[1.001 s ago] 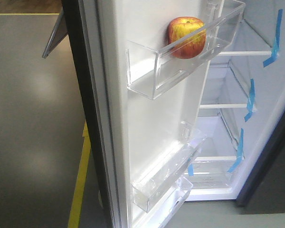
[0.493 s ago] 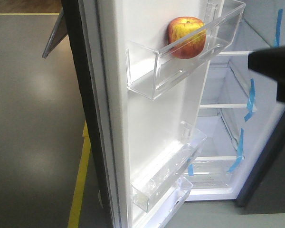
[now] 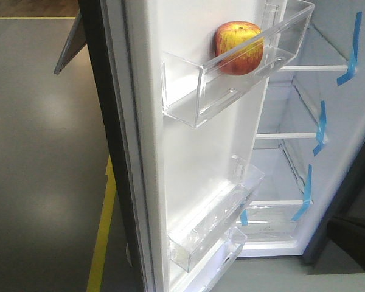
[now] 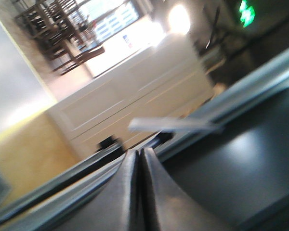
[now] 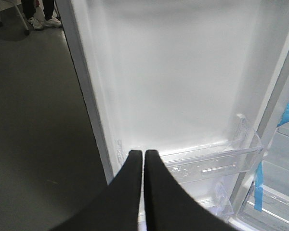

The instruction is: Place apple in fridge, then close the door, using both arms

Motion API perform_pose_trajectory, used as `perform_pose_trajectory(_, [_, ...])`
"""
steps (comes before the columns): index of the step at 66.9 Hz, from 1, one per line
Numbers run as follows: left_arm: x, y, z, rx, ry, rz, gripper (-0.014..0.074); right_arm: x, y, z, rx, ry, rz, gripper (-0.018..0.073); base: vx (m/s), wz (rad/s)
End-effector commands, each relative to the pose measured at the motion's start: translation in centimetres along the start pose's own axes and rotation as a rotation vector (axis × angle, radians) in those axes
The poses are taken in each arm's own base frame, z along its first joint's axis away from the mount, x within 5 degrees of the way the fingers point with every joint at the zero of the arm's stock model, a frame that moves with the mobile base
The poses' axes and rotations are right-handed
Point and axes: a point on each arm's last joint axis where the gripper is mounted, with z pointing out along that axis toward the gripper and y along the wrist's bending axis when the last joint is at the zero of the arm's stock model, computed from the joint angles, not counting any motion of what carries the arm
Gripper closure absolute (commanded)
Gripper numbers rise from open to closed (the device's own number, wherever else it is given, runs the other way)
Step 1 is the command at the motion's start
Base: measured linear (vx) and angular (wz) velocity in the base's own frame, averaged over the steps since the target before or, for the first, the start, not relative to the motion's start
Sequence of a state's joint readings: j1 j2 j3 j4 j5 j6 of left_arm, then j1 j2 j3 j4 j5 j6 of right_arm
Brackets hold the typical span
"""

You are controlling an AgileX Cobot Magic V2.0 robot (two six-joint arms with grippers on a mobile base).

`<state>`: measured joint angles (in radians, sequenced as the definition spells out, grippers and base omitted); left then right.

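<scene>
Pointing my right end effector (image 5: 143,154), pressed together, at the door's (image 5: 183,72) white inner face, I see a clear bin (image 5: 216,159) just ahead. The apple (image 3: 238,47) sits higher up, in the upper door bin (image 3: 194,91). My left end effector (image 4: 140,151) looks together too, though blurred.

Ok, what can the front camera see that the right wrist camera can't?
Only the front camera shows the apple sitting in the upper clear bin on the door, plus the fridge shelves. Only the right wrist camera shows the right claw, closed, and someone's shoes. Both show the door's white inside, a lower clear bin and blue tape.
</scene>
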<state>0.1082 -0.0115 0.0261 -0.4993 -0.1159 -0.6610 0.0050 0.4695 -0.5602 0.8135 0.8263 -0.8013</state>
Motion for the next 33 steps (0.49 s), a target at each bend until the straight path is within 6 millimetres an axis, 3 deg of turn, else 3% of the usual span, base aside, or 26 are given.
perform_pose_trajectory(1, [-0.8, -0.3, -0.2, 0.083, -0.097, -0.133, 0.0602, -0.2, 0.2, -0.5, 0.026, -0.076, 0.011, 0.0564, 0.00, 0.00])
perform_pose_trajectory(8, [-1.4, -2.0, -0.3, 0.138, -0.098, -0.178, 0.0602, 0.4, 0.4, -0.6, 0.026, -0.078, 0.009, 0.0564, 0.00, 0.00])
perform_pose_trajectory(20, [-3.3, -7.4, -0.7, 0.269, -0.096, -0.044, 0.0602, 0.4, 0.3, -0.7, 0.033, -0.089, 0.009, 0.0564, 0.00, 0.00])
perform_pose_trajectory(33, [-5.2, -12.6, 0.1, 0.287, -0.072, 0.022, 0.0602, 0.3, 0.4, -0.7, 0.025, -0.100, 0.021, 0.0564, 0.00, 0.00])
